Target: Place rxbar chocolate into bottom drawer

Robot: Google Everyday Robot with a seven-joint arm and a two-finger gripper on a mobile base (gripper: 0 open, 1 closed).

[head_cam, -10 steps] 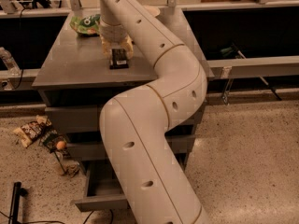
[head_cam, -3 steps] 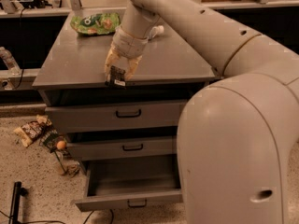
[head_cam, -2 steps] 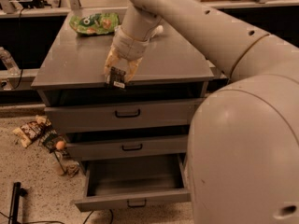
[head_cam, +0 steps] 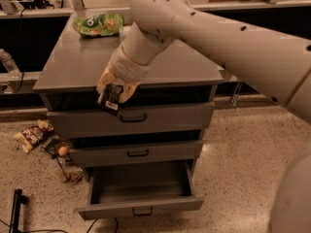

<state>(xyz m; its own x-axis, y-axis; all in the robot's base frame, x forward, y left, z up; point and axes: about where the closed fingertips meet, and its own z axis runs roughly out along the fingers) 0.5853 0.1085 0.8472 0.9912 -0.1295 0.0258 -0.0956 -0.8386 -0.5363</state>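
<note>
Black rxbar chocolate point(head_cam: 109, 104) tight in the pincer point(head_cam: 112, 95), before the top drawer point(head_cam: 167, 116), above open bottom drawer point(head_cam: 165, 207).

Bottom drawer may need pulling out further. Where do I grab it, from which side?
On the bottom drawer, take the small dark handle centred on its front, from the front: it is a horizontal bar. The gripper hangs before the top drawer, shut on the rxbar chocolate.
</note>
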